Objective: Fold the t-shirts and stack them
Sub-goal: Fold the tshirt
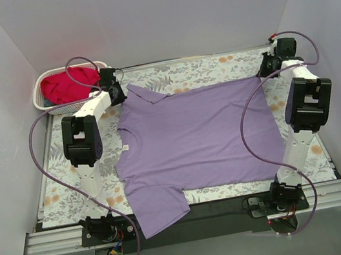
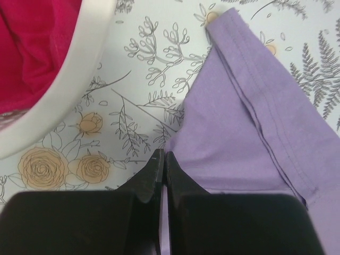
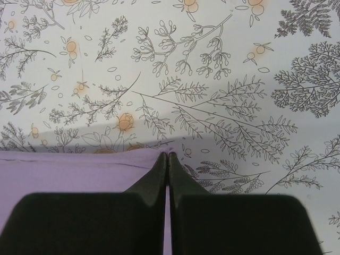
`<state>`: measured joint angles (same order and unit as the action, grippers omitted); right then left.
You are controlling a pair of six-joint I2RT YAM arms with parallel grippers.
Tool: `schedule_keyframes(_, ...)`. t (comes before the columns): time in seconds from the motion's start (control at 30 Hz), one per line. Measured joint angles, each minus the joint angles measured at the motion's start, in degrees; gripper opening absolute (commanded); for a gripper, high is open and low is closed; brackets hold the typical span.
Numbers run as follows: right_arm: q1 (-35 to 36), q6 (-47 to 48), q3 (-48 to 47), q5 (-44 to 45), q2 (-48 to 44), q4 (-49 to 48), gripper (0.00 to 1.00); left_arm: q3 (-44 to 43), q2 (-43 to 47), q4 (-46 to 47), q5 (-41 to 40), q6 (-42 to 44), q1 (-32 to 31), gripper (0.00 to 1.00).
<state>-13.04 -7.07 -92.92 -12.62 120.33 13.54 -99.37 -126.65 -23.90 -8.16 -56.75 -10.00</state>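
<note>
The lavender t-shirt (image 1: 198, 136) lies spread flat on the floral table cover, neck to the left, one sleeve hanging over the near edge. My left gripper (image 1: 116, 89) is shut on the shirt's far-left edge by the far sleeve; in the left wrist view the gripper (image 2: 163, 156) pinches the purple cloth (image 2: 239, 133). My right gripper (image 1: 265, 67) is shut on the far-right hem corner; in the right wrist view the gripper (image 3: 167, 156) pinches the cloth (image 3: 64, 170). The red t-shirt (image 1: 65, 85) sits bunched in the basket, also seen in the left wrist view (image 2: 26, 48).
The white lattice basket (image 1: 42, 102) stands at the far left corner, its rim (image 2: 79, 69) close to my left gripper. Grey walls close in the back and both sides. Purple cables loop from both arms, the right one over the shirt's right side.
</note>
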Motion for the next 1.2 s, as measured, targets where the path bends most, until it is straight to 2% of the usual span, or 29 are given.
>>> schedule_keyframes(0.27,-0.02,0.70,-0.35,-1.07,0.59,-0.04,0.01,0.22,0.09,1.05,0.74,0.57,0.13,0.00)
schedule_keyframes(0.43,-0.13,1.14,1.92,-1.07,-0.46,-0.02,0.01,3.48,2.05,1.22,0.81,0.59,0.24,0.00)
schedule_keyframes(1.2,-3.13,-1.01,16.96,-0.17,-17.66,1.84,0.01,18.12,17.42,1.55,2.62,-0.39,1.20,0.00)
